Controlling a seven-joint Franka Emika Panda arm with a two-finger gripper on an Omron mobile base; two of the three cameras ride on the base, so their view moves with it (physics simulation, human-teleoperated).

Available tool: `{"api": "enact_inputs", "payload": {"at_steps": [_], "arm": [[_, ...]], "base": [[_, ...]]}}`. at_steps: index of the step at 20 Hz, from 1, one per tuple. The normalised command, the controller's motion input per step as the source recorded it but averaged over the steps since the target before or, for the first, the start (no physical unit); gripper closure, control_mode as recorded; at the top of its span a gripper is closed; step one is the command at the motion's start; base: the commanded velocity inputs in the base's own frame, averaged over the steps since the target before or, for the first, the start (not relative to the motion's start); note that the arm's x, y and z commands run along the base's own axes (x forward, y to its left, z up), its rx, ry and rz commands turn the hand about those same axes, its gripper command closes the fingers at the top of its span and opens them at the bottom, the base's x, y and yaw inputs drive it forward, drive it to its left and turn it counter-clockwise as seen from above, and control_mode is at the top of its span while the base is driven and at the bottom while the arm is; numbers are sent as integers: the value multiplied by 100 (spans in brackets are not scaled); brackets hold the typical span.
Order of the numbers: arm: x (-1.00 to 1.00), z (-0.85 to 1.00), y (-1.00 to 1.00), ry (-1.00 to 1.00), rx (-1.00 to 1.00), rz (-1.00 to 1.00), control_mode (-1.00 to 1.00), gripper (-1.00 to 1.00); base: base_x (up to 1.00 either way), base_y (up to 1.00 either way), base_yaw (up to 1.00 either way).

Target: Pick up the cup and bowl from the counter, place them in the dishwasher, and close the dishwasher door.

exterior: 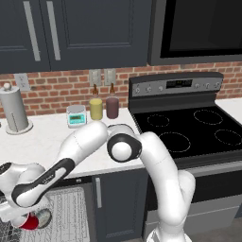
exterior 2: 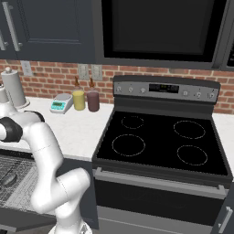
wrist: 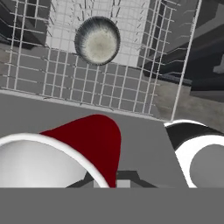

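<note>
Fingers clenched tight around the rim of the small bright red tapered plastic cup [exterior: 30, 221], white inside, with the gripper [exterior: 19, 218] reaching low at the far left over the grey-white wire rack [exterior: 71, 212] of the open dishwasher. In the hand view, cup [wrist: 94, 144] close and large at the bottom, its white rim curving across the lower left. Just beyond it, small shallow round grey metallic bowl [wrist: 97, 40] lying in the rack, dull and speckled inside with a darker edge; in the left base view, bowl [exterior: 44, 218] just beside the cup. Thin rack wires [wrist: 109, 94] forming a square grid, with an upright wire edge at the right and open grid around the bowl.

Further right and above, white, faintly marbled stone countertop [exterior: 47, 142] over dark navy cabinets. On it, a white paper-towel roll [exterior: 14, 111] at the left edge, then a teal-faced white kitchen scale [exterior: 76, 116], a yellow jar [exterior: 96, 108] and a maroon jar [exterior: 112, 108] near the brick wall. Broad bare stone in front of them. At the right, flat glossy black stovetop [exterior: 194, 130].
</note>
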Motion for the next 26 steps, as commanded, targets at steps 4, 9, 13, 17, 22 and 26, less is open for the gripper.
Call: {"api": "enact_inputs", "payload": {"at_steps": [4,9,13,17,22,26], "arm": [[0,-22,0,-2,0,0,-100,100],[9,-25,3,-2,0,0,-100,100],[44,-36,13,0,0,-1,-100,100],[37,-36,18,0,0,-1,-100,100],[4,-38,19,0,0,0,-100,100],[0,-46,11,-2,0,0,-100,100]], "base": [[0,0,0],[0,0,0],[0,0,0],[0,0,0],[0,0,0],[0,0,0]]}}
